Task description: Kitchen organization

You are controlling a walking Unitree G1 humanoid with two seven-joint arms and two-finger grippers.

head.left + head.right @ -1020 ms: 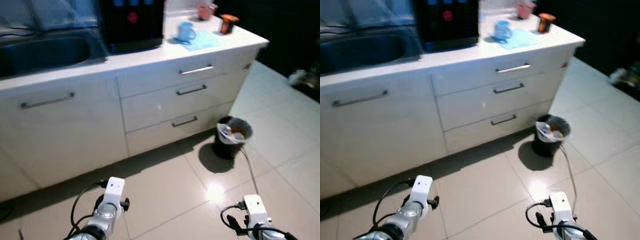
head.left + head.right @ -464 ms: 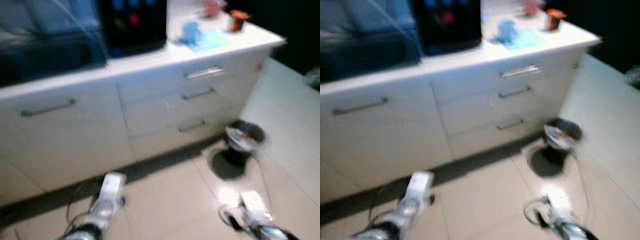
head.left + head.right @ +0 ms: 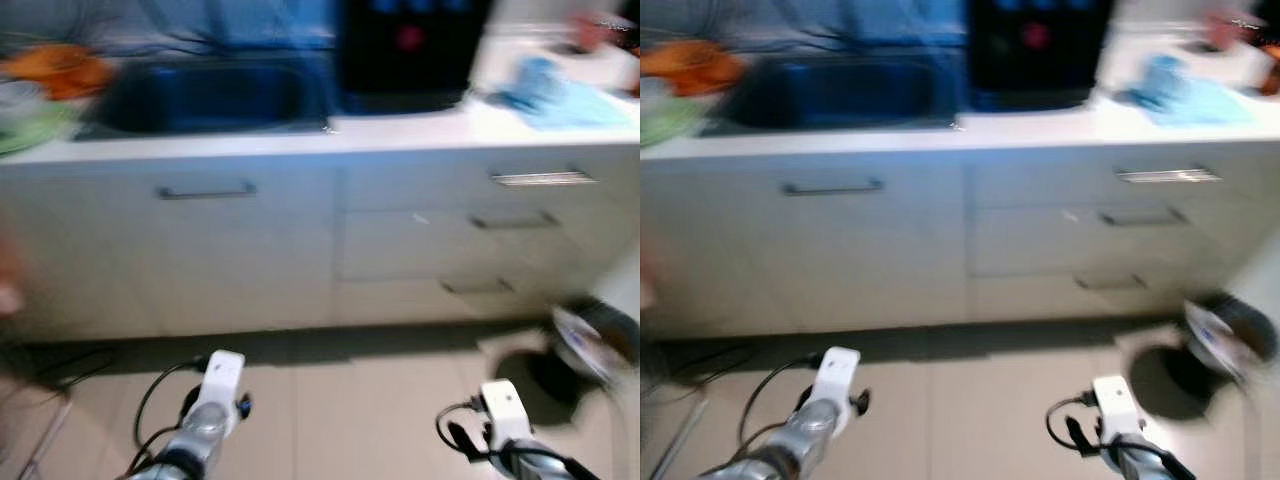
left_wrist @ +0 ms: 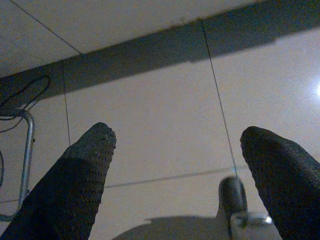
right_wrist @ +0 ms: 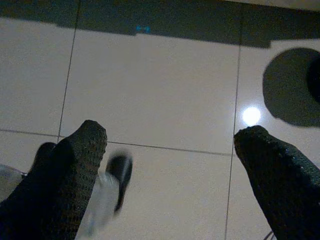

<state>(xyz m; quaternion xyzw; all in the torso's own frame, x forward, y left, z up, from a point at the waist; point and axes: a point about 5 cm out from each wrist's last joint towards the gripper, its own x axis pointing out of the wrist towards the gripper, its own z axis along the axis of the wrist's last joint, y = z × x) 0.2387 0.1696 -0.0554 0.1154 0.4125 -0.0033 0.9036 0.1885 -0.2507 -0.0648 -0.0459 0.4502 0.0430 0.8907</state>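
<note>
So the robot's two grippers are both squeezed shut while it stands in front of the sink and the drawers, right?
Not quite. Both are open: the left wrist view shows the left gripper with fingers wide apart over the floor tiles, and the right wrist view shows the same for the right gripper. The sink and drawers are ahead.

White cabinets (image 3: 250,250) (blurred) stand on pale tiled floor (image 4: 150,125).

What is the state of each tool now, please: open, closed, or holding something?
Left tool: open, holding nothing, hanging above the tiled floor.
Right tool: open, holding nothing, also above the floor.
</note>
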